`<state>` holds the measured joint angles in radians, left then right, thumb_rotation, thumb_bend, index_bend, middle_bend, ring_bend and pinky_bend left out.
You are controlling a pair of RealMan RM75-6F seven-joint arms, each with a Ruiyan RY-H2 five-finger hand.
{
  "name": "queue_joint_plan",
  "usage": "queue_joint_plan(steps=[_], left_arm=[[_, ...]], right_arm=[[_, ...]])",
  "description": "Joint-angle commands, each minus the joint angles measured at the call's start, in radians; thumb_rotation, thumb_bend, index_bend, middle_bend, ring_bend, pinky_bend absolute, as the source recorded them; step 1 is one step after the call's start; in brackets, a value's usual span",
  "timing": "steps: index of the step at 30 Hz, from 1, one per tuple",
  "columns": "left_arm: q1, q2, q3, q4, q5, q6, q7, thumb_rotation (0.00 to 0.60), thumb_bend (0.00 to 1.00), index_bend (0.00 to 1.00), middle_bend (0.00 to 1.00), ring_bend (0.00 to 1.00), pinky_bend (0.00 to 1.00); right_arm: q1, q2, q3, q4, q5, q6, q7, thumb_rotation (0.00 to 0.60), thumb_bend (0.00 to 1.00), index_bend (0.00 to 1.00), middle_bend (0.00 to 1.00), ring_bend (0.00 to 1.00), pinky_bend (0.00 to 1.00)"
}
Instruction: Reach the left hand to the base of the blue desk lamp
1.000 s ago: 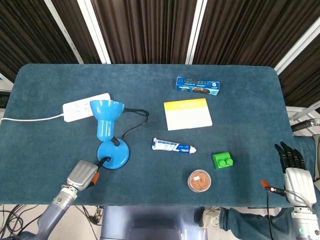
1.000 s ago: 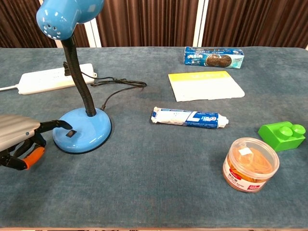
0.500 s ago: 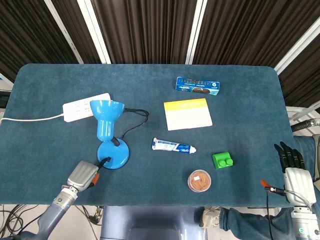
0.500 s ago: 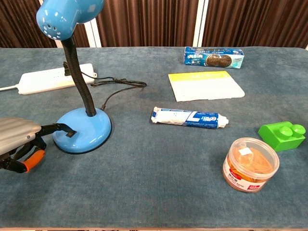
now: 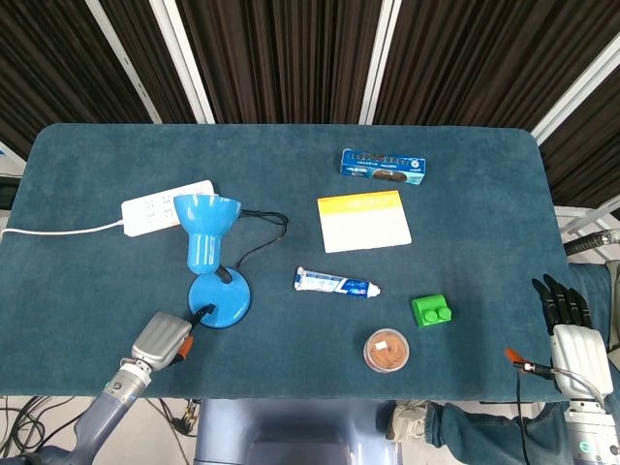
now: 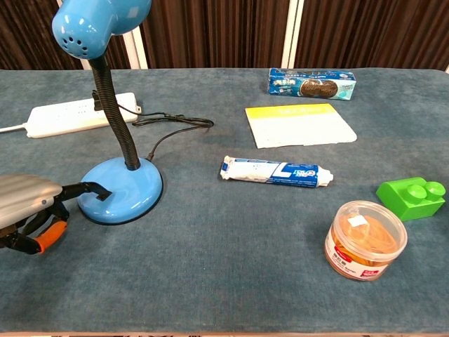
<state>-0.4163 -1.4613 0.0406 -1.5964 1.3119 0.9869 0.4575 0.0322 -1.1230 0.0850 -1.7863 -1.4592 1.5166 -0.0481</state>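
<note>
The blue desk lamp stands at the table's left, its round base [image 5: 221,298] [image 6: 126,191] under a black gooseneck and a blue shade [image 5: 205,225] [image 6: 95,21]. My left hand [image 5: 165,339] [image 6: 24,207] lies at the table's front edge, just left of the base. One black finger [image 6: 88,188] stretches out and its tip touches the base's switch, while the other fingers curl under the palm. It holds nothing. My right hand [image 5: 572,329] hangs off the table's right edge with its fingers spread and nothing in them.
A white power strip [image 5: 165,205] [image 6: 77,116] lies behind the lamp, with the lamp's cord [image 6: 172,123] looping to it. To the right are a toothpaste tube [image 6: 275,170], a yellow-and-white pad [image 6: 298,125], a cookie box [image 6: 312,83], a clear-lidded tub [image 6: 365,240] and a green brick [image 6: 412,196].
The left hand's outstretched finger has dipped and slid a little right onto the lamp base's switch. The lamp shade has shifted very slightly. The right hand has not moved.
</note>
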Motion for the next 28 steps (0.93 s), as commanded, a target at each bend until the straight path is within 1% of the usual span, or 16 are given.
queue_joint_plan(steps=[1, 3, 5, 7, 9, 10, 12, 13, 15, 18, 20, 23, 26, 28], left_arm=[[-0.003, 0.004, -0.007, -0.004, 0.003, 0.009, -0.003, 0.6, 0.62, 0.11, 0.65, 0.63, 0.77], [0.0, 0.015, -0.017, -0.021, 0.015, 0.036, -0.011, 0.6, 0.53, 0.11, 0.57, 0.56, 0.7], [0.011, 0.033, -0.033, -0.049, 0.036, 0.086, -0.021, 0.6, 0.42, 0.11, 0.49, 0.48, 0.59], [0.027, 0.057, -0.047, -0.082, 0.068, 0.153, -0.028, 0.6, 0.33, 0.11, 0.41, 0.37, 0.45], [0.049, 0.09, -0.058, -0.12, 0.107, 0.229, -0.038, 0.6, 0.26, 0.11, 0.31, 0.22, 0.31], [0.061, 0.11, -0.061, -0.141, 0.125, 0.265, -0.044, 0.6, 0.25, 0.11, 0.28, 0.17, 0.26], [0.09, 0.156, -0.065, -0.187, 0.155, 0.335, -0.059, 0.6, 0.25, 0.12, 0.25, 0.13, 0.22], [0.098, 0.169, -0.065, -0.199, 0.162, 0.352, -0.064, 0.6, 0.24, 0.12, 0.24, 0.13, 0.2], [0.137, 0.239, -0.051, -0.255, 0.182, 0.411, -0.091, 0.6, 0.24, 0.14, 0.23, 0.11, 0.14], [0.186, 0.322, -0.03, -0.291, 0.197, 0.472, -0.137, 0.6, 0.21, 0.15, 0.2, 0.06, 0.03], [0.219, 0.363, -0.017, -0.289, 0.196, 0.507, -0.173, 0.6, 0.19, 0.15, 0.17, 0.03, 0.0], [0.261, 0.396, -0.005, -0.266, 0.18, 0.546, -0.245, 0.6, 0.18, 0.15, 0.15, 0.03, 0.0], [0.283, 0.402, 0.0, -0.229, 0.162, 0.556, -0.3, 0.6, 0.17, 0.14, 0.14, 0.03, 0.0], [0.283, 0.409, -0.002, -0.212, 0.141, 0.533, -0.33, 0.6, 0.17, 0.13, 0.13, 0.02, 0.0]], right_arm=[[0.0, 0.0, 0.0, 0.0, 0.001, -0.001, 0.0, 0.6, 0.1, 0.0, 0.02, 0.04, 0.0], [0.0, 0.0, 0.001, 0.0, 0.001, 0.0, -0.001, 0.6, 0.1, 0.0, 0.02, 0.04, 0.0], [0.0, 0.0, 0.001, -0.001, 0.001, 0.001, 0.0, 0.6, 0.1, 0.0, 0.02, 0.04, 0.0], [-0.001, 0.001, 0.001, -0.002, 0.0, 0.002, 0.001, 0.6, 0.1, 0.0, 0.02, 0.04, 0.0], [-0.001, 0.002, 0.0, -0.003, -0.001, 0.003, 0.002, 0.6, 0.1, 0.0, 0.02, 0.04, 0.0], [-0.002, 0.003, 0.0, -0.003, -0.002, 0.003, 0.003, 0.6, 0.1, 0.0, 0.02, 0.04, 0.0], [-0.002, 0.003, 0.0, -0.004, -0.002, 0.004, 0.003, 0.6, 0.1, 0.0, 0.02, 0.04, 0.0], [-0.002, 0.003, 0.0, -0.004, -0.003, 0.004, 0.003, 0.6, 0.1, 0.0, 0.02, 0.04, 0.0], [-0.002, 0.004, -0.001, -0.005, -0.004, 0.005, 0.003, 0.6, 0.1, 0.0, 0.02, 0.04, 0.0], [-0.003, 0.005, -0.001, -0.007, -0.006, 0.008, 0.002, 0.6, 0.1, 0.0, 0.02, 0.04, 0.0], [-0.004, 0.005, -0.001, -0.008, -0.008, 0.01, 0.002, 0.6, 0.1, 0.0, 0.02, 0.04, 0.0], [-0.004, 0.005, -0.001, -0.009, -0.009, 0.011, 0.0, 0.6, 0.1, 0.0, 0.02, 0.04, 0.0], [-0.004, 0.005, -0.002, -0.009, -0.011, 0.011, -0.003, 0.6, 0.1, 0.0, 0.02, 0.04, 0.0], [-0.005, 0.004, -0.001, -0.008, -0.011, 0.013, -0.006, 0.6, 0.1, 0.0, 0.02, 0.04, 0.0]])
